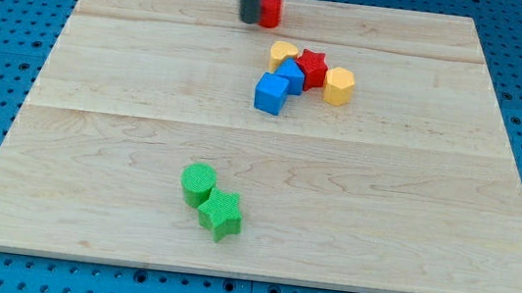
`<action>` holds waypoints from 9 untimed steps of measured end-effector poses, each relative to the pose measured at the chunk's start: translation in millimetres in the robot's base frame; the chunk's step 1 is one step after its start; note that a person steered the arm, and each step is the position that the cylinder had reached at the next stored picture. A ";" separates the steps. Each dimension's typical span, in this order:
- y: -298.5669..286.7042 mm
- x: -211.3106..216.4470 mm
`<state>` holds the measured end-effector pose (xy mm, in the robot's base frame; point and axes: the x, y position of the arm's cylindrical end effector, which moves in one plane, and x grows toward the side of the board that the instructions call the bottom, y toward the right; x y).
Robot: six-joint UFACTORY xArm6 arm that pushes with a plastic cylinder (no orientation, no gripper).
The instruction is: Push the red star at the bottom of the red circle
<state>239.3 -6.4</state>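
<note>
The red star point(312, 68) lies right of centre in the upper part of the board, wedged among other blocks. A yellow heart-like block point(283, 53) touches its left side, a blue block point(291, 75) its lower left, and a yellow hexagon-like block point(339, 85) sits at its right. The red circle point(271, 10) stands near the top edge, up and left of the star. My tip point(248, 19) rests on the board against the circle's left side; the dark rod partly hides that side.
A second blue cube point(270, 93) sits just below the cluster. A green circle point(198, 184) and a green star point(221, 213) touch each other in the lower middle. The wooden board point(93, 147) lies on a blue pegboard.
</note>
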 end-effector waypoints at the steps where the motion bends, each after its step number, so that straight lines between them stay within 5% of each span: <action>1: 25.5 10.7; 2: 116.0 3.7; 3: 134.7 61.2; 5: 65.1 122.8; 7: 2.6 50.9; 9: 35.1 22.4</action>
<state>261.7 28.6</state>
